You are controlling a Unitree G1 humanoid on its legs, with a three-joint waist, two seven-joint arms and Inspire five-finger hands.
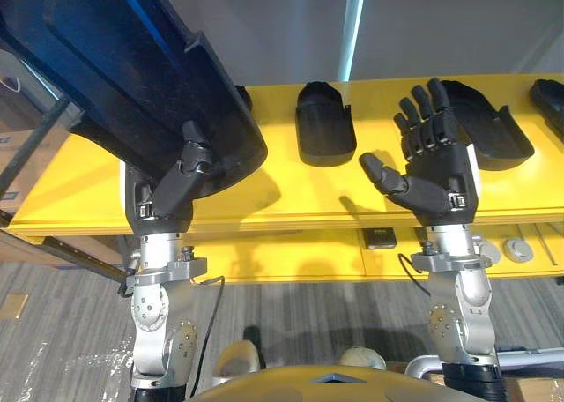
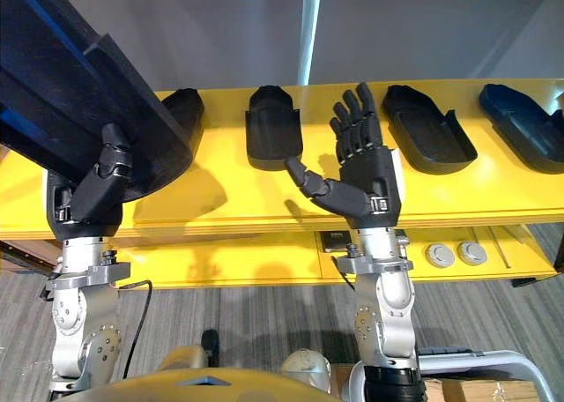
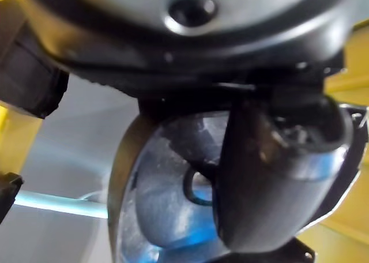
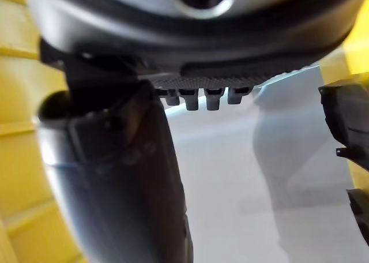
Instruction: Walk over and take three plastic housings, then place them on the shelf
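- The left robot hand (image 1: pixel 181 177) is gripping a large black plastic housing (image 1: pixel 132 76), its thumb curled against the rim, holding it tilted above the left end of the yellow shelf (image 1: pixel 291 199).
- The right robot hand (image 1: pixel 436 168) is hovering before the shelf's middle, fingers straight, holding nothing.
- More housings (image 2: pixel 273 129) are lying along the shelf's back edge.

Big black housing (image 1: pixel 115 67) aslant over yellow shelf (image 1: pixel 291 201)
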